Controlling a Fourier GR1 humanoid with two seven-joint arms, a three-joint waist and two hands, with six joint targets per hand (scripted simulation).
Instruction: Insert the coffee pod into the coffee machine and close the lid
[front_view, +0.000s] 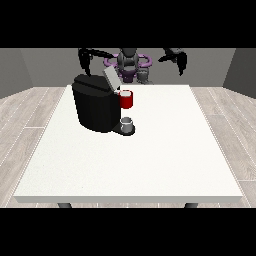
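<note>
Centrally, black coffee machine (95, 107) on white tabletop (150, 160), lid (111, 77) up, red mug beside it (126, 99); wide bare tabletop toward camera. Both hands (86, 59) (179, 60) raised; finger state unclear.

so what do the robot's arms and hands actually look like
Both arms are black and slim, ending in black hands with separate fingers and a thumb. The hand at the view's left and the hand at the view's right look alike in colour and build. No cables, markings or sleeves can be made out. The torso between them is dark grey, with purple rings at the shoulders.
</note>
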